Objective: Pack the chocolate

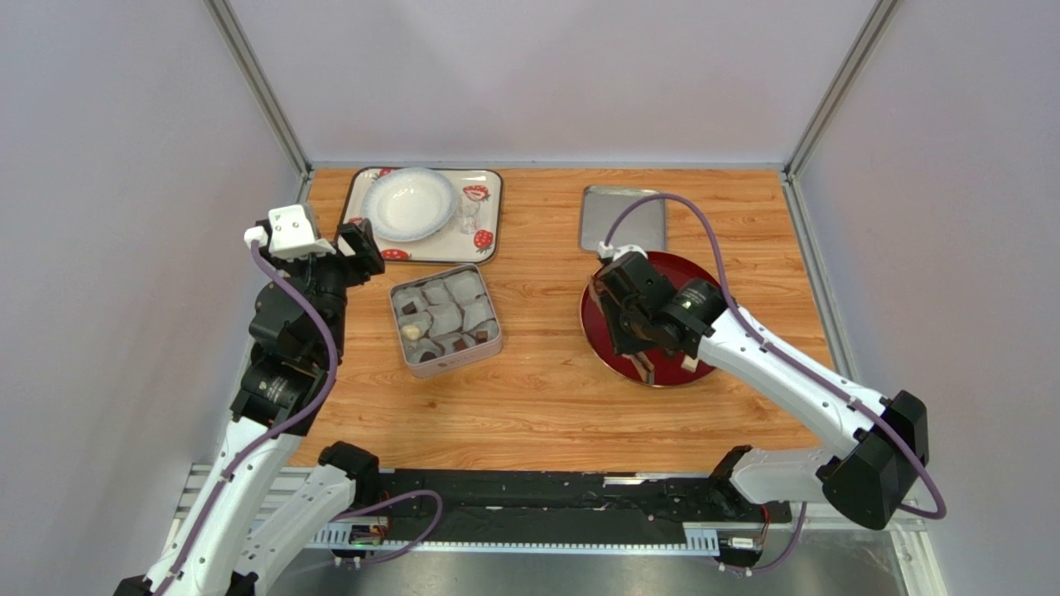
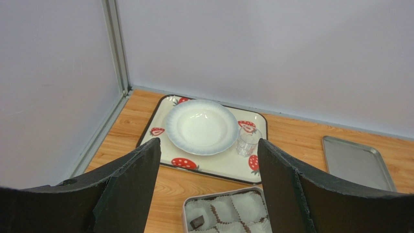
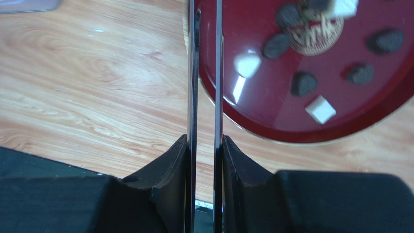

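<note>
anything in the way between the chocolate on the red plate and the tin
Nothing visible. Only bare table lies between the red plate holding the chocolate and the tin. The right end effector, holding metal tongs, is at the plate.

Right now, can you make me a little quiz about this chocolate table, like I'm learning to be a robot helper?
1. True or false: the white bowl sits on the strawberry tray.
2. Pick one: the chocolates not yet packed lie on the A) red plate, B) white bowl, C) strawberry tray.
3. Name it: which gripper stands open, holding nothing?

Key
1. True.
2. A.
3. The left gripper. The right gripper pinches metal tweezers.
</note>
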